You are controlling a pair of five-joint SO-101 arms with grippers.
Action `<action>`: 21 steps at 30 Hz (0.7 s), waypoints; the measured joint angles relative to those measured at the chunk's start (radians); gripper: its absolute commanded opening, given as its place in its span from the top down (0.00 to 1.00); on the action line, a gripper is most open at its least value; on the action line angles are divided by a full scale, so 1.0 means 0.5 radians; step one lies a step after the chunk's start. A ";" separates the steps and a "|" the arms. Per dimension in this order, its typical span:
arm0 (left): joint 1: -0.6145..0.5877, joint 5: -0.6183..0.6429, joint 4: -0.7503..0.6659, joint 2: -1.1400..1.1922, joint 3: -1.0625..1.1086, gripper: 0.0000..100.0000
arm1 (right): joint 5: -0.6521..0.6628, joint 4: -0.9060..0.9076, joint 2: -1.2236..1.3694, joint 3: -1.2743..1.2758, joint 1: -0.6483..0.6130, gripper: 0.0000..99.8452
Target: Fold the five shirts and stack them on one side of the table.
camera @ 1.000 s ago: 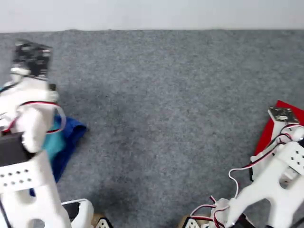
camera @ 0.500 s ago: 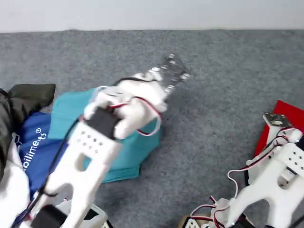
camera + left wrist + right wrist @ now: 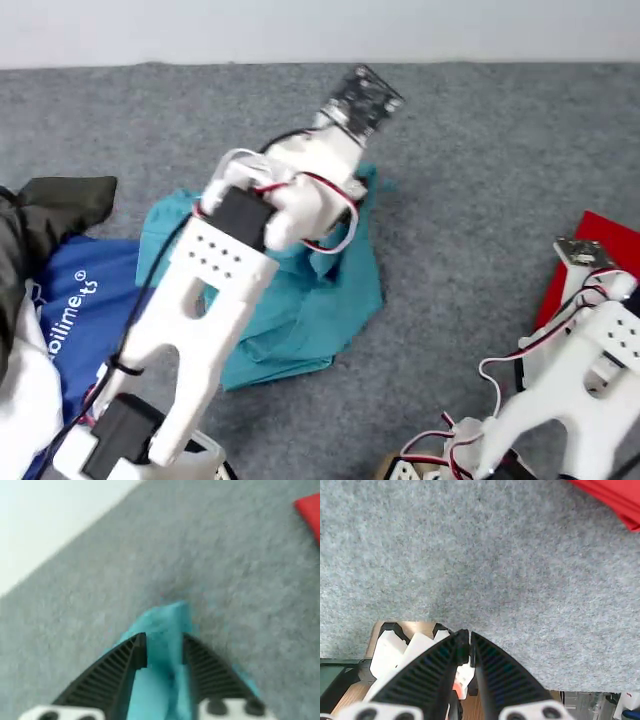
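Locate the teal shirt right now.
In the high view the teal shirt lies left of centre, beside the blue shirt, one edge just released by the left hand.

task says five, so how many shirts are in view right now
4 sure: teal shirt mid-table, blue and dark at the left edge, red at the right edge. A white patch beside the blue may be a fifth.

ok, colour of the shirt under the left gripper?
The shirt is teal; the high view shows it best.
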 measured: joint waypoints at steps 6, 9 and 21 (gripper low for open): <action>-0.344 -0.104 0.488 0.000 -0.172 0.80 | -0.040 0.000 0.000 0.000 0.000 0.99; -0.571 -0.212 0.687 0.000 -0.203 0.80 | -0.058 0.000 0.000 0.000 -0.040 0.99; -1.786 -0.371 0.985 -0.037 -0.212 0.80 | -0.414 0.000 0.000 0.000 -1.185 0.99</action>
